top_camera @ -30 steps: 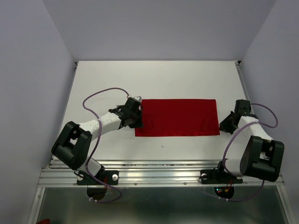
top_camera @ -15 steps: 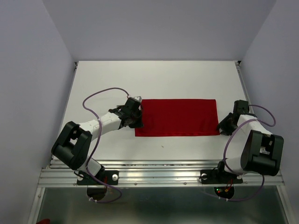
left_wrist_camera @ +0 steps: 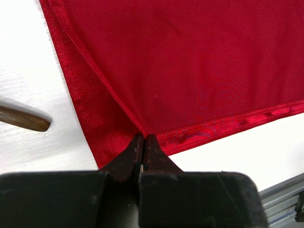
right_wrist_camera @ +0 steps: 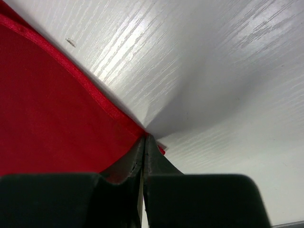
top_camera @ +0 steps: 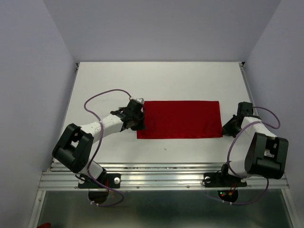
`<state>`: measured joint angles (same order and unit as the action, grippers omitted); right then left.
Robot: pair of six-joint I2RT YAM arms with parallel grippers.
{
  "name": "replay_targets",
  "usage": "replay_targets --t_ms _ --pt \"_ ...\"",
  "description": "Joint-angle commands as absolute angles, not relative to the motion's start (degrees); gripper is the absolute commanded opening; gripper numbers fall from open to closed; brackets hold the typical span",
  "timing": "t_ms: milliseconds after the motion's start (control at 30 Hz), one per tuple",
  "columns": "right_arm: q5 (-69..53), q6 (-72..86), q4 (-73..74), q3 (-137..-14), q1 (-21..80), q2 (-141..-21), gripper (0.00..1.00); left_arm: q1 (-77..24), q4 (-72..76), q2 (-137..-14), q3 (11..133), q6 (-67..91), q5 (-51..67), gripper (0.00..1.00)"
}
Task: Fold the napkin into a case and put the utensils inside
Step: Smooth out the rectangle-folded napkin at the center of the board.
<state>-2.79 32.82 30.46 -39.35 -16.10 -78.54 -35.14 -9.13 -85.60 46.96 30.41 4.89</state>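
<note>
The red napkin [top_camera: 180, 118] lies as a wide folded rectangle in the middle of the white table [top_camera: 166, 80]. My left gripper [top_camera: 138, 125] is at its near-left corner, jaws shut on a raised fold of the cloth [left_wrist_camera: 156, 71]. My right gripper [top_camera: 224, 129] is at the near-right corner, shut on the cloth's corner [right_wrist_camera: 57, 114], with a small red tip showing past the jaws. Of the utensils, only one dark brown wooden handle end [left_wrist_camera: 24, 118] shows, on the table left of the napkin in the left wrist view.
Grey walls close the table on three sides. A metal rail [top_camera: 161, 176] runs along the near edge, where both arm bases are bolted. Purple cables loop from each arm.
The right gripper has moved only slightly at the napkin's near-right corner and is shut on it. The left gripper has stayed shut on the near-left corner.
</note>
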Motion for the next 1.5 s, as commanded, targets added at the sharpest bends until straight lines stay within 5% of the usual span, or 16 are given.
replay_targets --t_ms 0,933,1467 --pt "-1.1 33.0 30.8 -40.2 -15.9 -75.9 0.01 -34.8 -10.1 -83.9 49.6 29.0 4.0 0.0" --pt "-0.3 34.1 38.3 -52.7 -15.9 -64.4 0.01 -34.7 -18.3 -75.7 57.5 27.6 0.6 0.0" --pt "2.1 35.5 34.5 -43.9 -15.9 -66.2 0.01 -34.8 -8.9 -77.5 45.4 30.9 6.9 0.0"
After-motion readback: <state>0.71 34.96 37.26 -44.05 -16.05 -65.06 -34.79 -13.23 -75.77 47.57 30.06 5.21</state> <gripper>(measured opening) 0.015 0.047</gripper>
